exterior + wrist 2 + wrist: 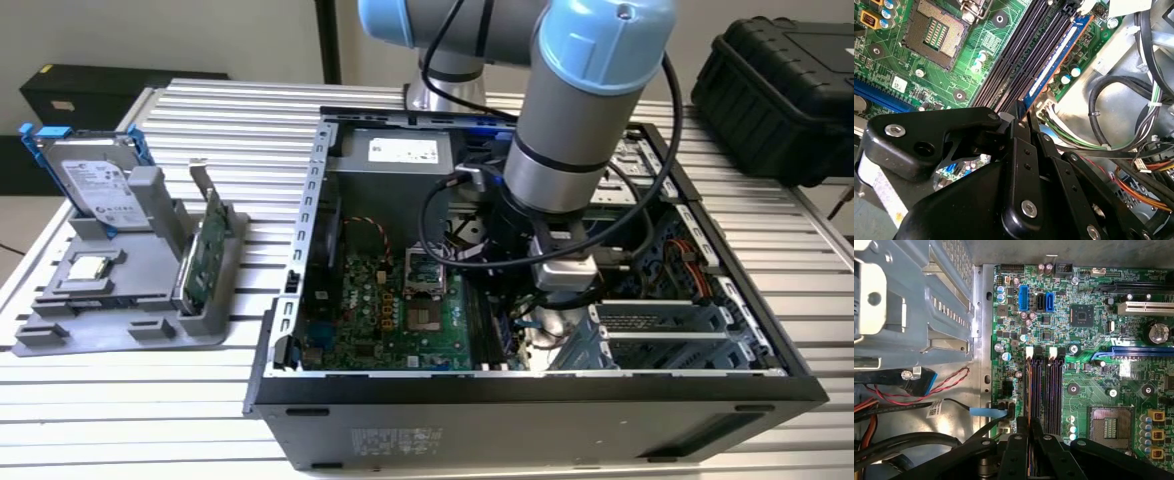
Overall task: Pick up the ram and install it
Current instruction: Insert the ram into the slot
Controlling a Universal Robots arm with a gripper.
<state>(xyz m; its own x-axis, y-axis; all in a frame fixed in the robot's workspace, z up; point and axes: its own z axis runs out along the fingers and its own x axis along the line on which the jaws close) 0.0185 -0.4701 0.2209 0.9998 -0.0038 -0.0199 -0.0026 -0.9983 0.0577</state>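
The ram (1056, 57) is a thin blue stick held on edge above the outermost of the black memory slots (1046, 390), beside the motherboard's edge and the cable bundle. In the first wrist view the ram (1028, 390) is seen edge-on as a thin line running into the fingers. My gripper (1024, 114) is down inside the open computer case (307, 300), its black fingers closed together on the near end of the ram. In the first wrist view the gripper (1029, 432) sits right over that slot. The arm's wrist (561, 270) hangs over the case's middle.
A grey holder (80, 330) at the exterior view's left carries a hard drive with blue rails (100, 180) and a green card (203, 255). The processor socket (1110, 426) lies beside the slots. Cables (1114, 115) and a metal drive cage (667, 335) crowd the ram's other side.
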